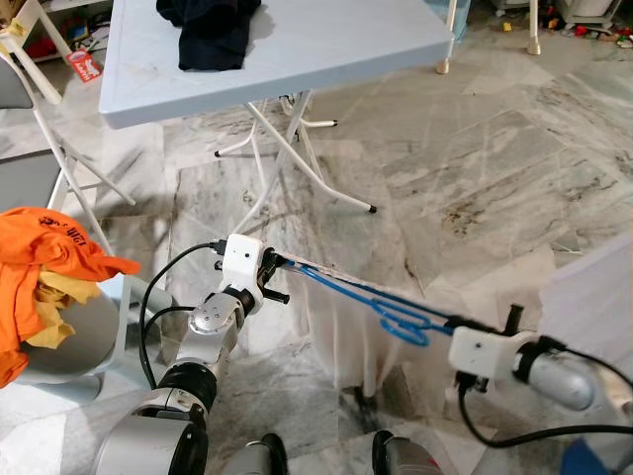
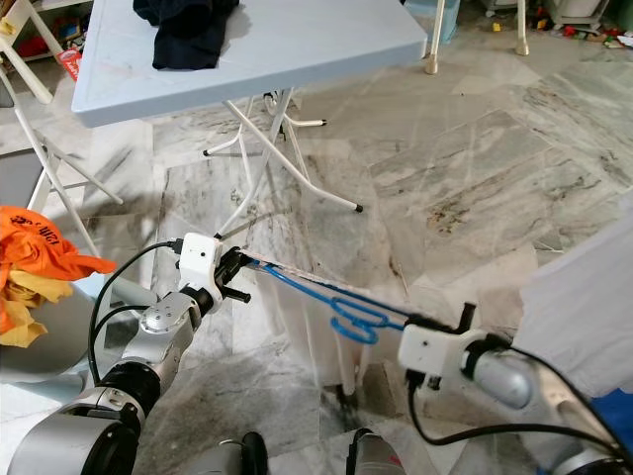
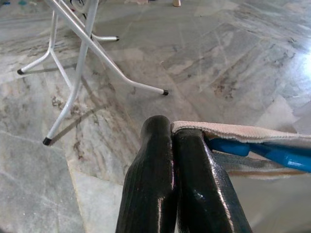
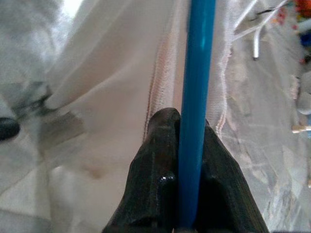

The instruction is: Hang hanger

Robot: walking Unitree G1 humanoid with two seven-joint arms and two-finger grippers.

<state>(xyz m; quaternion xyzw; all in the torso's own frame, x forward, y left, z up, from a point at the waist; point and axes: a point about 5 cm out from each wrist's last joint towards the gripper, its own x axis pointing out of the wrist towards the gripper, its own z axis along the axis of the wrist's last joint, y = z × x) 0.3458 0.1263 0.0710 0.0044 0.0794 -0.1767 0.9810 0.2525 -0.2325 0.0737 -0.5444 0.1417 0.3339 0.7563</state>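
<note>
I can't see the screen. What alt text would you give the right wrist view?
Two black fingers pinch a bright blue hanger bar that runs straight away from the camera. A sheer white garment hangs behind the bar, with grey marble floor blurred behind it.

Pretty bright, even daylight all round, soft shadows under the worktop (image 1: 297, 59) legs. Head views sharp; right wrist view is blurry up close, glossy highlights on fingers (image 3: 194, 194).
</note>
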